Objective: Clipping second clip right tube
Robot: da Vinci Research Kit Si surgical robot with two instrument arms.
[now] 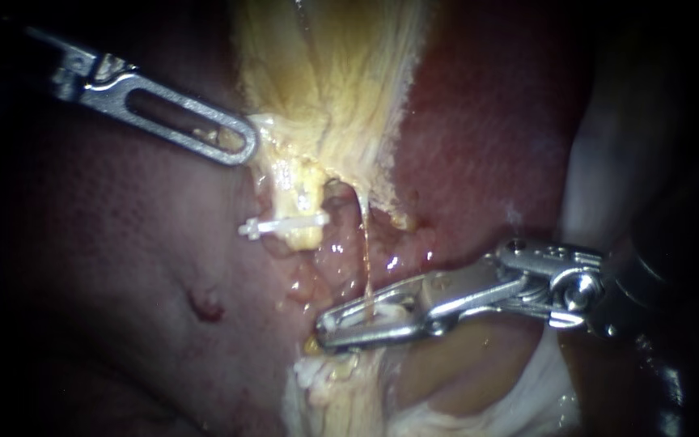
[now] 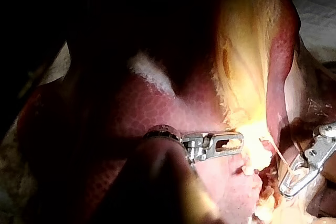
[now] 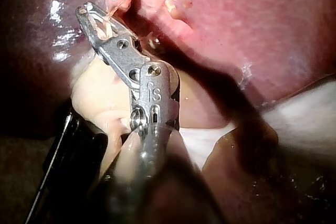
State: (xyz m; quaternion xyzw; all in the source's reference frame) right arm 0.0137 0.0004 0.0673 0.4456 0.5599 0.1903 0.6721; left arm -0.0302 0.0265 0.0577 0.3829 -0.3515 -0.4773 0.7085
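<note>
Right instrument jaws clenched on the thin right tube where it hangs off the yellow tissue, likely mid-clipping. Left instrument sits at that tissue's edge, probably for tension; can't tell its grip.

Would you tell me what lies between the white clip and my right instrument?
In the endoscope view, only wet, glistening tissue lies between the white clip and the right instrument; the thin right tube runs down to the instrument.

Shaft of left instrument lost in darkness, right instrument shaft blurred
</note>
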